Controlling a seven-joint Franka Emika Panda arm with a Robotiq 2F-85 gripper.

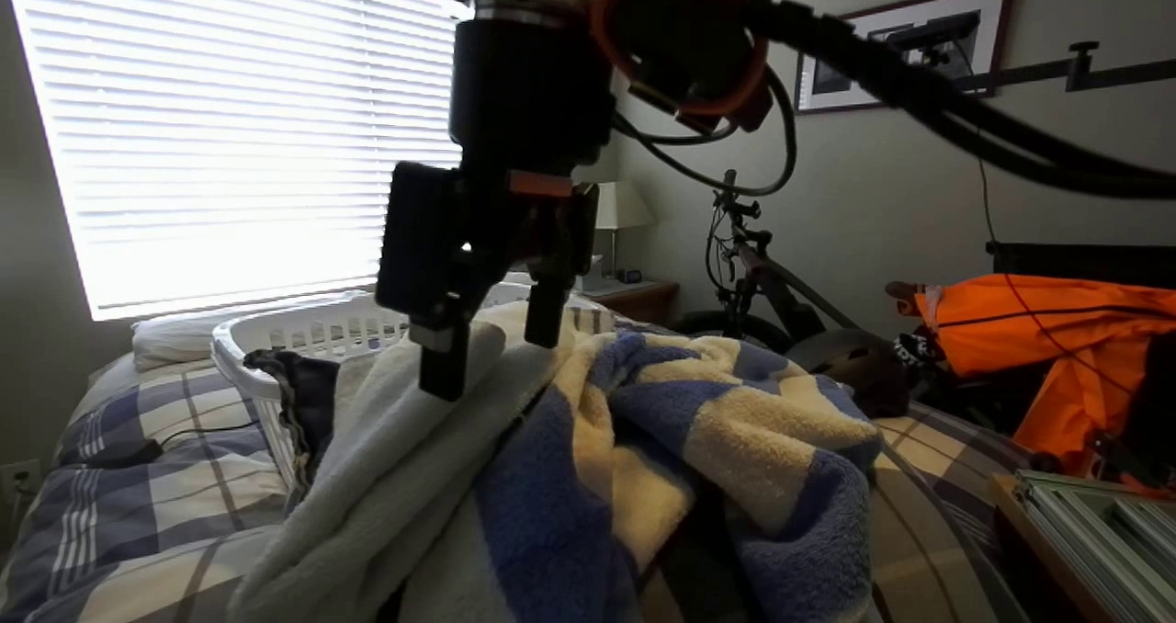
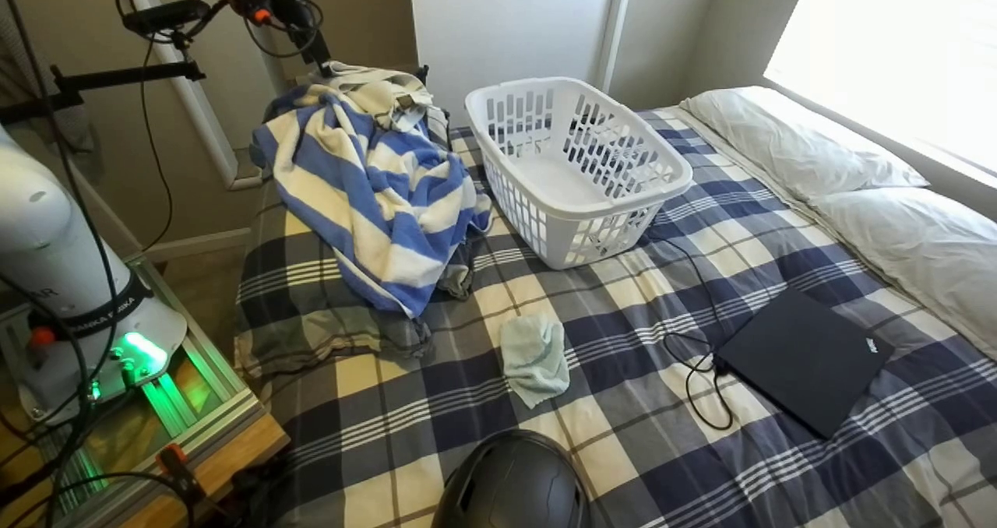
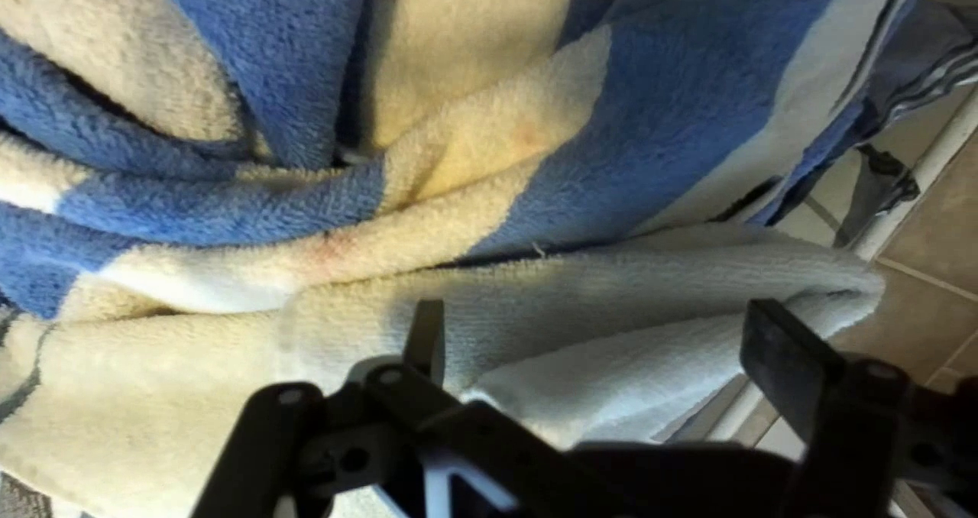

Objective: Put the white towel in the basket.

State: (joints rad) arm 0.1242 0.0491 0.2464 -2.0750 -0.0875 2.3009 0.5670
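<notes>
The white towel (image 1: 367, 504) lies in long folds on the bed, beside and partly against a blue-and-cream striped blanket. It also shows at the top of the pile in an exterior view (image 2: 366, 78) and under the jaws in the wrist view (image 3: 672, 350). My gripper (image 1: 492, 366) is open, its fingers pointing down at the towel's folds. In the wrist view the gripper (image 3: 596, 315) has its fingers wide apart with towel seen between and below them; I cannot tell whether they touch it. The white slotted basket (image 2: 584, 210) stands beside the pile; it also shows behind the towel (image 1: 241, 366).
The blue-and-cream blanket (image 2: 389, 201) is bunched beside the towel. Dark cloth (image 1: 308, 402) lies between towel and basket. A small pale cloth (image 2: 536, 360), a black helmet (image 2: 514, 485), a laptop with cord (image 2: 802, 360) and pillows (image 2: 810, 146) are on the bed.
</notes>
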